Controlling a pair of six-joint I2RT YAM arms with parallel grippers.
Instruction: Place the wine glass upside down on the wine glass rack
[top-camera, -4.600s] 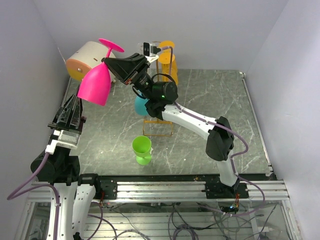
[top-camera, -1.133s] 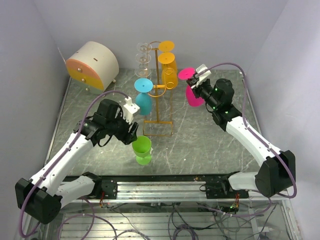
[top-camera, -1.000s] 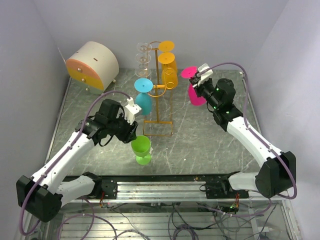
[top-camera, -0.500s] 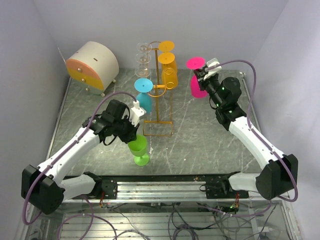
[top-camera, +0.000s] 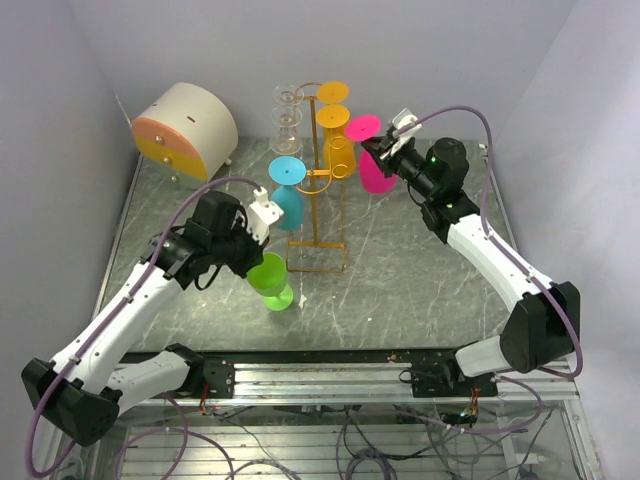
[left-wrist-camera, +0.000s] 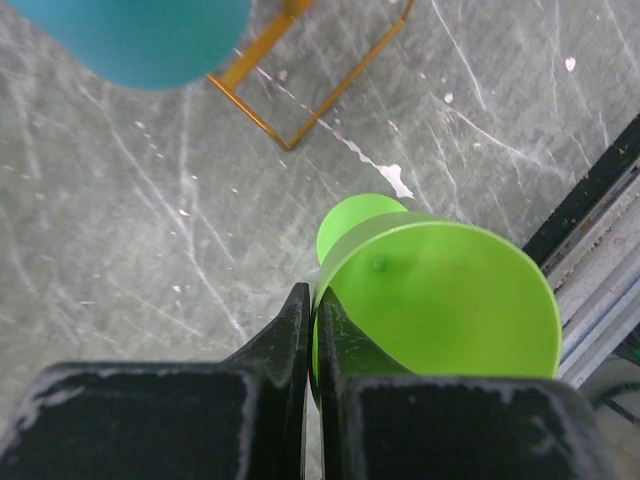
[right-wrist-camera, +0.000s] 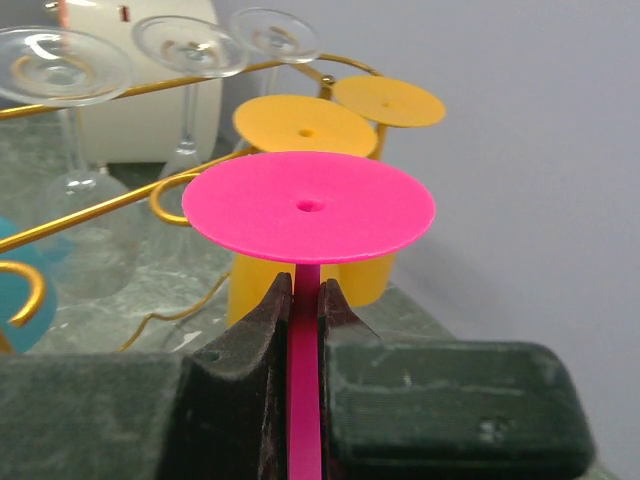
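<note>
A pink wine glass (top-camera: 373, 178) hangs upside down, foot (right-wrist-camera: 308, 208) uppermost, with my right gripper (top-camera: 385, 150) shut on its stem (right-wrist-camera: 304, 285). It hovers just right of the gold wire wine glass rack (top-camera: 315, 200), beside the yellow glasses (right-wrist-camera: 305, 125). My left gripper (top-camera: 250, 262) is shut on the rim of a green wine glass (top-camera: 268, 276) in front of the rack's base. In the left wrist view the fingers pinch the green bowl's wall (left-wrist-camera: 311, 295), and the green glass (left-wrist-camera: 440, 300) is tilted.
The rack holds a blue glass (top-camera: 287, 200), yellow glasses (top-camera: 334, 125) and clear glasses (top-camera: 287, 110). A cream drum with an orange face (top-camera: 185, 125) stands at the back left. The table's metal rail (top-camera: 330, 375) runs along the near edge.
My left gripper has shut on the green glass's rim and tipped it toward the left. My right arm has carried the pink glass left, close to the rack.
</note>
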